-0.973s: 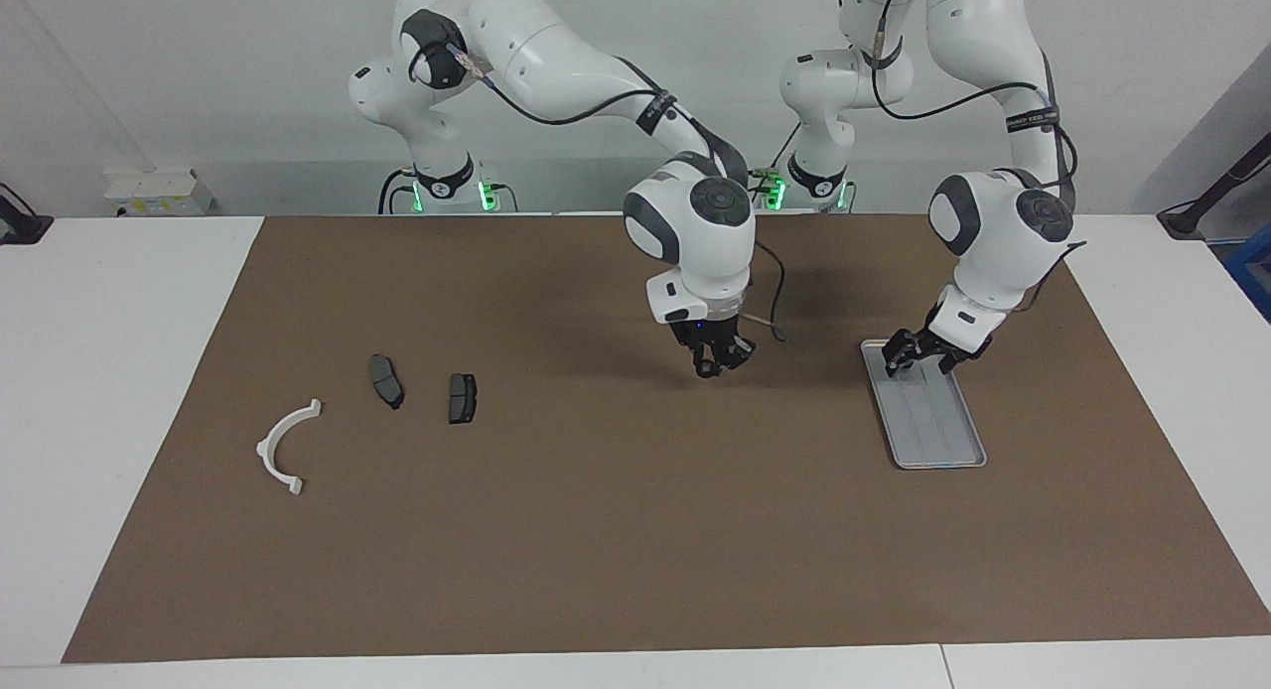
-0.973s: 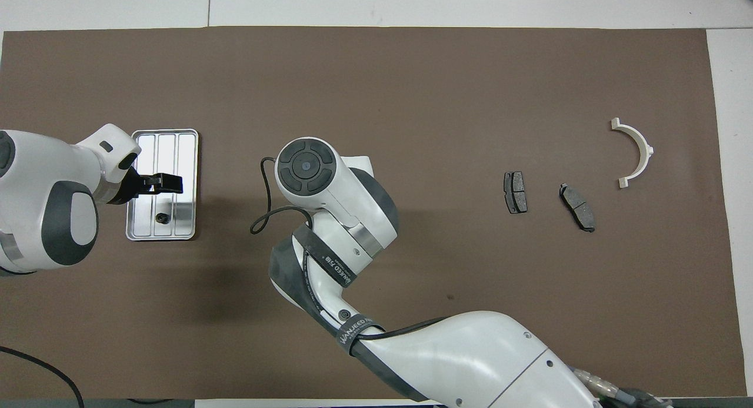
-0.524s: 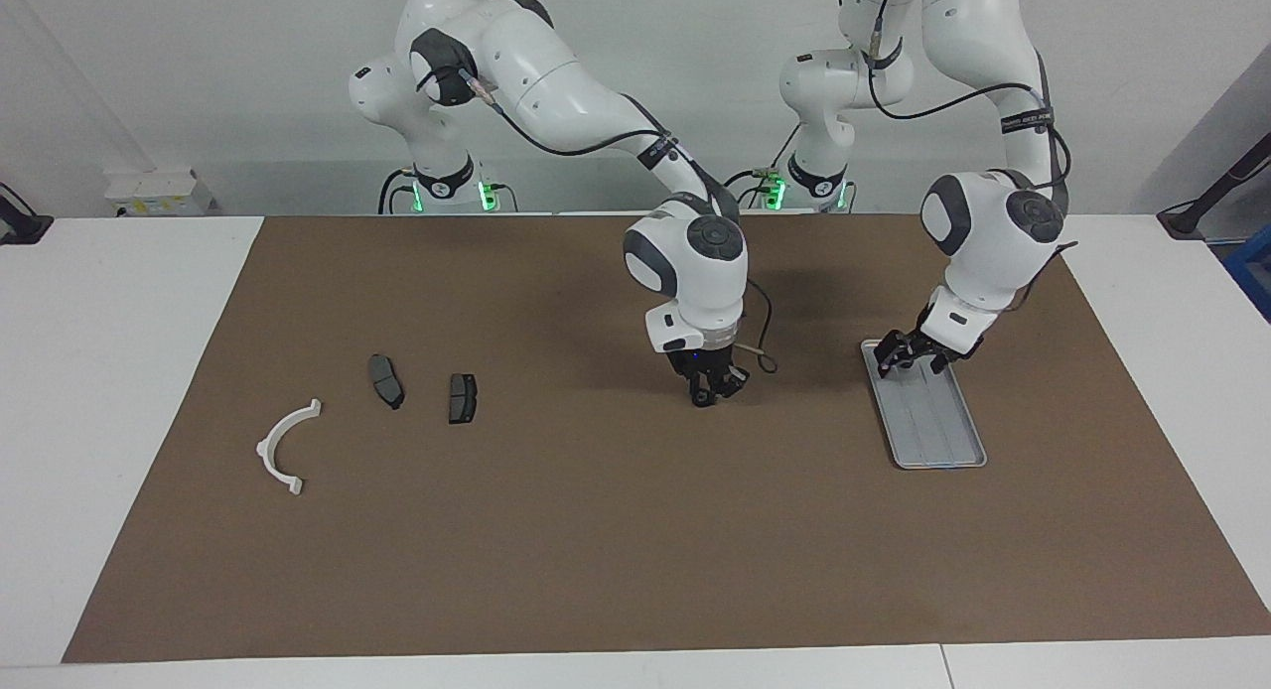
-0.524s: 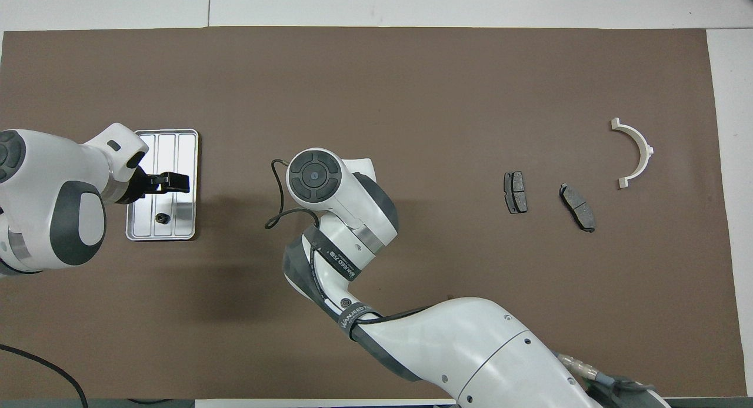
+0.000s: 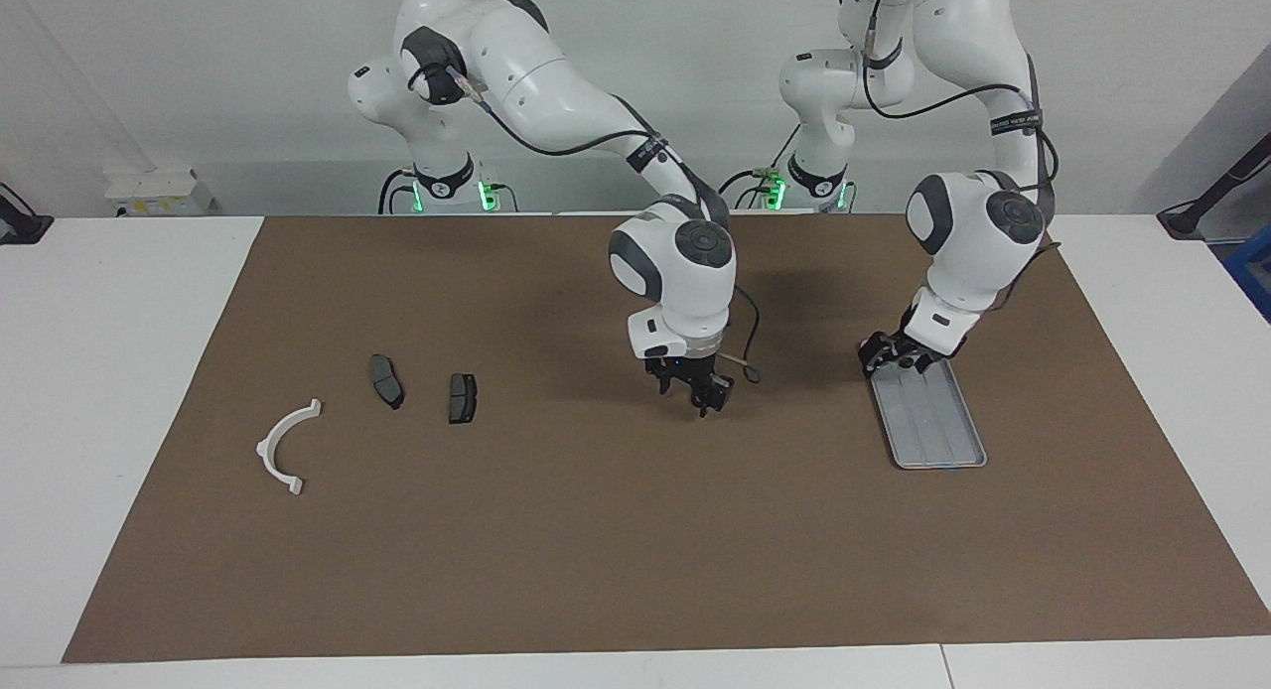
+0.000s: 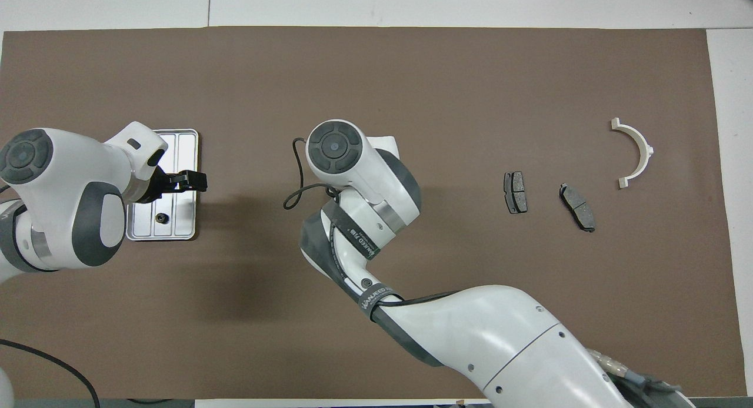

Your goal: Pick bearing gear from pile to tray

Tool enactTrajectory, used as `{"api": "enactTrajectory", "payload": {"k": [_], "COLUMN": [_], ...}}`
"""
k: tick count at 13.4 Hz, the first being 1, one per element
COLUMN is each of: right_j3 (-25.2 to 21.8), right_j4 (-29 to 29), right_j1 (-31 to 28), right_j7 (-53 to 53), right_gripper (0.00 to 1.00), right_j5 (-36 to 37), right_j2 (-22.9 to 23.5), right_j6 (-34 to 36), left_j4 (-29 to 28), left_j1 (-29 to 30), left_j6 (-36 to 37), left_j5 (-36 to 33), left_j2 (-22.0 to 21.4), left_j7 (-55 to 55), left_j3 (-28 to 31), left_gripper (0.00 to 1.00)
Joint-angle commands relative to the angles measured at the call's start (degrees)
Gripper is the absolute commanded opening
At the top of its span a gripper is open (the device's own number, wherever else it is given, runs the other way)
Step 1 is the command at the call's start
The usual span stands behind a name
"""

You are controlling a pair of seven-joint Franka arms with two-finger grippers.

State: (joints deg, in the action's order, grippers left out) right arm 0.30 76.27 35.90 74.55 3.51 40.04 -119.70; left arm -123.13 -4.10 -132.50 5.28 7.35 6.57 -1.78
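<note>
Overhead view: the one piece that looks like a bearing gear (image 6: 159,218), a tiny black round part, already lies in the tray (image 6: 176,146), at the end nearer to the robots. In the facing view the left arm's wrist hides it. No other such piece shows in the pile, which lies well apart toward the right arm's end of the table: a white arc (image 6: 635,152) and two dark plates (image 6: 515,192) (image 6: 577,207).

The gear is probably hard, light and smooth. Being round, it could roll or squirt out of a loose pinch. The safest hold would likely be from straight above, across its outer rim, with a narrow opening.

The left gripper (image 5: 897,356) hangs low over the tray's long edge facing the table's middle. The right gripper (image 5: 697,391) hovers over bare mat near the table's middle, with nothing visible in it. The left claw is spread wide, and the right one is opening.

Compared with a second ago, the left gripper has slid off the tray's ribs toward the rim on the side facing the table's middle. The right gripper has dropped lower and drifted a little toward the pile. The gear, arc and plates have not moved.
</note>
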Motion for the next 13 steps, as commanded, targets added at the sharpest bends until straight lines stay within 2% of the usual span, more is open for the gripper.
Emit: {"api": "enactTrajectory", "payload": {"k": [1, 4, 5, 7, 8, 9, 11, 13], "right_j3": [1.2, 1.2, 1.2, 1.2, 1.2, 1.2, 1.2, 1.1], "right_j4": [0.1, 0.3, 0.5, 0.6, 0.6, 0.8, 1.8, 4.5], "right_j1": [-5.8, -11.9, -13.7, -17.3, -18.8, -20.4, -23.1, -26.6], "right_j7": [-9.2, -25.5, -30.1, -39.0, -43.2, -46.9, -52.9, -62.0], "right_gripper": [1.00, 1.00, 1.00, 1.00, 1.00, 1.00, 1.00, 1.00], "right_j5": [-0.6, -3.6, -3.7, -3.8, -3.8, -3.9, -3.9, -3.8], "right_j2": [-4.3, -7.2, -7.9, -9.1, -9.5, -9.7, -11.4, -14.5], "right_j6": [2.6, 6.6, 8.4, 10.9, 12.2, 12.6, 13.5, 13.5], "left_j4": [0.2, 0.4, 2.1, 9.6, 13.8, 15.8, 18.3, 17.4], "left_j1": [-4.9, -15.6, -19.2, -25.1, -27.6, -28.1, -28.1, -28.0], "left_j6": [-0.8, -3.9, -3.8, -1.7, -0.5, -0.7, -1.1, -0.8], "left_j5": [0.9, 0.2, 0.2, -1.0, -4.5, -6.9, -7.3, -7.6], "left_j2": [-0.1, 1.2, 2.8, 9.1, 12.8, 14.7, 17.0, 17.2], "left_j7": [5.8, 20.0, 23.4, 35.5, 41.4, 46.5, 48.3, 48.4], "left_j3": [0.5, 0.8, 0.9, 1.1, 1.1, 0.9, 0.9, 1.0], "left_gripper": [1.00, 1.00, 1.00, 1.00, 1.00, 1.00, 1.00, 1.00]}}
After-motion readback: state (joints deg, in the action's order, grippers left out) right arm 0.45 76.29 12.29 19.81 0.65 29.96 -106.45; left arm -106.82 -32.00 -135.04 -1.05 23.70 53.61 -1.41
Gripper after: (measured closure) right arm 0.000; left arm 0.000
